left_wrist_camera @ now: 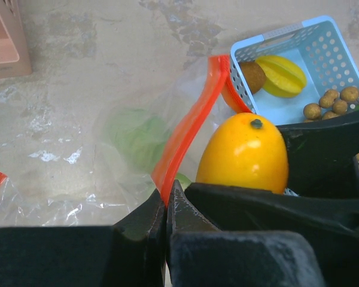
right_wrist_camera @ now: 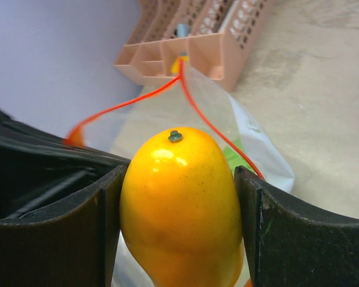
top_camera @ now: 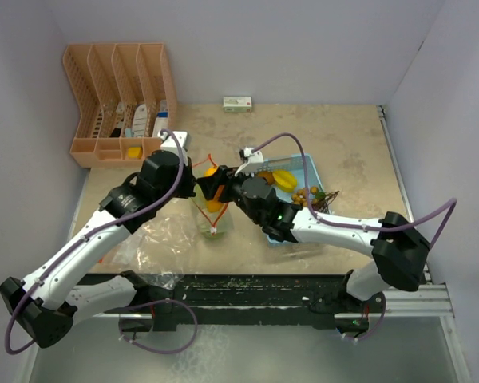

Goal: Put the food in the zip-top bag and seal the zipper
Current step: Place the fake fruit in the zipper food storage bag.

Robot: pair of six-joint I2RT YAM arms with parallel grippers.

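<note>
My right gripper (right_wrist_camera: 178,197) is shut on a yellow-orange mango (right_wrist_camera: 178,209), held at the open mouth of the clear zip-top bag (top_camera: 211,211). The mango also shows in the left wrist view (left_wrist_camera: 244,154) and the top view (top_camera: 211,171). My left gripper (left_wrist_camera: 166,203) is shut on the bag's red zipper rim (left_wrist_camera: 188,128), holding it up. A green leafy piece (left_wrist_camera: 137,134) lies inside the bag. The light blue tray (top_camera: 307,171) holds a yellow star fruit (left_wrist_camera: 281,76), a dark brown lump (left_wrist_camera: 251,76) and small brown balls (left_wrist_camera: 329,103).
A peach-coloured desk organiser (top_camera: 120,104) stands at the back left. A small white box (top_camera: 237,104) lies by the back wall. Loose clear plastic (top_camera: 144,243) lies near the front edge. White walls close in both sides.
</note>
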